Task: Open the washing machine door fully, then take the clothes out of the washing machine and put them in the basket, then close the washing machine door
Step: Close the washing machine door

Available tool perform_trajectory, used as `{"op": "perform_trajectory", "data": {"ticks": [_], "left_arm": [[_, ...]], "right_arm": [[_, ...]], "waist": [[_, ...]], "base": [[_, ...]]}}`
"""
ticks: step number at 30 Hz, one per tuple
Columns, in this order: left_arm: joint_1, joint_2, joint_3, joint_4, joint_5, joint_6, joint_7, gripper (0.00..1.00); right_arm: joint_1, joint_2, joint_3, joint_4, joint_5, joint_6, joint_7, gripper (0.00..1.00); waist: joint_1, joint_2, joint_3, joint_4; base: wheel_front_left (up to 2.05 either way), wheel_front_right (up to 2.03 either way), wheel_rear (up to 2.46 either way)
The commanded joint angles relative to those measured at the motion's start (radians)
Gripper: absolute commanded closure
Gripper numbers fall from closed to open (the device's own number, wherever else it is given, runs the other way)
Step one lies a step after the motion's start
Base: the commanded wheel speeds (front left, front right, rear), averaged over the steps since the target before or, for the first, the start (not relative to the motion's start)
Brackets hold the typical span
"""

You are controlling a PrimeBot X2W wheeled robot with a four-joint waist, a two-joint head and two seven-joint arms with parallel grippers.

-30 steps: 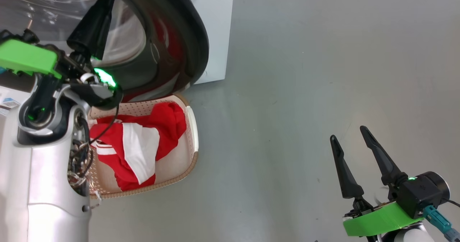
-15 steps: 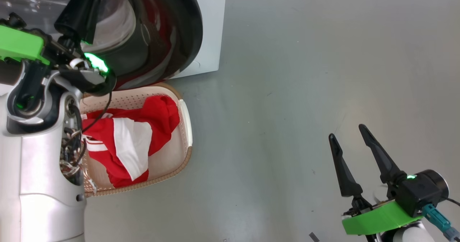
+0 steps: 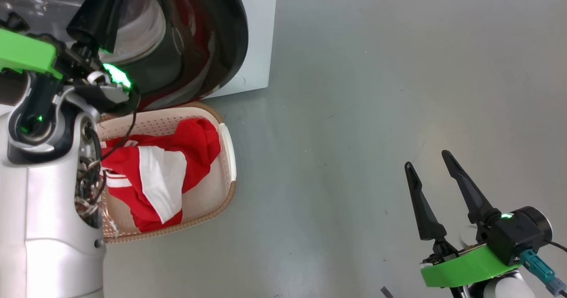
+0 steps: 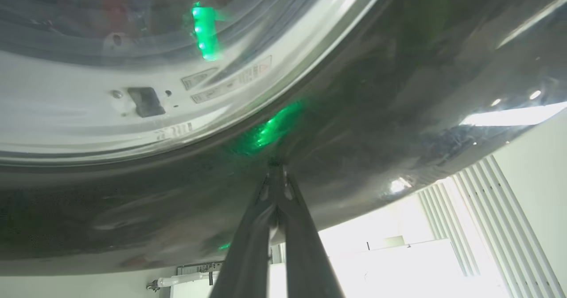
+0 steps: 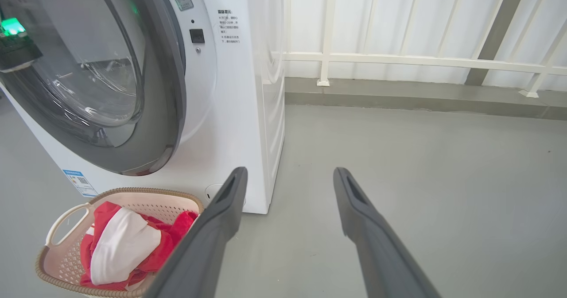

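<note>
The left arm reaches up at the left, its jaws pressed together, tips against the glossy black rim of the washing machine door, which stands ajar on the one white washing machine. Below the door, one basket sits on the grey floor, holding the clothes in a single red-and-white heap. At the right, the right arm is held well above the floor, jaws wide apart. A white railing runs along the far wall.
</note>
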Motion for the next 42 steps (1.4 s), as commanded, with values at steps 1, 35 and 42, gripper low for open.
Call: {"op": "perform_trajectory", "data": {"ticks": [1, 35, 42], "left_arm": [[0.022, 0.034, 0.014, -0.056, 0.002, -0.017, -0.001, 1.0], [0.619, 0.172, -0.19, -0.577, 0.831, 0.003, -0.519, 0.0], [0.71, 0.206, -0.221, -0.573, 1.028, 0.05, -0.609, 0.0]], "right_arm": [[-0.02, -0.012, 0.026, -0.018, 0.003, 0.006, -0.01, 0.0], [-0.02, -0.012, 0.003, -0.022, 0.015, 0.006, -0.015, 0.0], [0.002, -0.012, -0.002, -0.017, 0.021, 0.006, -0.015, 0.0]], "waist": [[0.0, 0.0, -0.003, 0.001], [0.0, 0.0, -0.093, 0.142], [0.0, 0.0, -0.161, 0.159]], "base": [[0.0, 0.0, 0.0], [0.0, 0.0, 0.0], [0.0, 0.0, 0.0]]}}
